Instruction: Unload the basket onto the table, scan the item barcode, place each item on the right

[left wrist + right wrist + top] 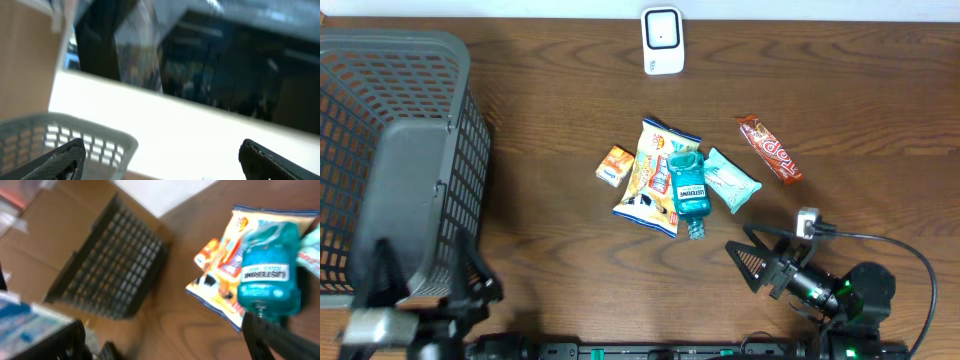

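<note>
Risk: closing on the mouthwash bottle [687, 188] may also catch the snack bag [650, 178] under it, or the smooth body may slip
Bottle place: on the bag, mid-tabletop [550, 250]
Bottle axis: runs near-to-far, cap toward the robot
Right tool [162, 340]: spread, empty
Left tool [160, 162]: spread, empty

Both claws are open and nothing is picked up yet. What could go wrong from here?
The mouthwash bottle lies on the chip bag, so the open right claw might pinch both or drag the bag along. The orange box and teal packet sit close beside that pile and could get knocked. The scanner stands at the far edge, so a loose grip might drop the item underway.
</note>
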You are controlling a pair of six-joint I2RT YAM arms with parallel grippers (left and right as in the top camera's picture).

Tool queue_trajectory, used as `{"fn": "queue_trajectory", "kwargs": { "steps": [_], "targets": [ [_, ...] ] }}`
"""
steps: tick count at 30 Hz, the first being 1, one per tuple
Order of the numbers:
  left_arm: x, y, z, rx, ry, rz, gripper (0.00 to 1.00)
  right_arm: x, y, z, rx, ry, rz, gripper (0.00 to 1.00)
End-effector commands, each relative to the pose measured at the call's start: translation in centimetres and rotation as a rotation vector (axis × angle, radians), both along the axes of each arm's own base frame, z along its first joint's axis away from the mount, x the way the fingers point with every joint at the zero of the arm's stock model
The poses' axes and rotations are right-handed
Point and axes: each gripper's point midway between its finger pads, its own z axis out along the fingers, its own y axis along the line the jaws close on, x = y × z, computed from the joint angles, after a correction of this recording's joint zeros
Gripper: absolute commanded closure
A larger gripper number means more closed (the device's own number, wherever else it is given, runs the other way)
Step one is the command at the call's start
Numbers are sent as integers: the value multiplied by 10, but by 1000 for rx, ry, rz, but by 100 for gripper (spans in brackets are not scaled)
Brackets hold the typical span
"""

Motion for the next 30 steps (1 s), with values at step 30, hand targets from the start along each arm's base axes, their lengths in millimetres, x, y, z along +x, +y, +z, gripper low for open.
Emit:
{"fn": "queue_trajectory", "kwargs": {
  "steps": [30],
  "targets": [
    [67,-62,-145,174,351,-390,2,102,58,-78,-790,459,-120,11]
  ]
}}
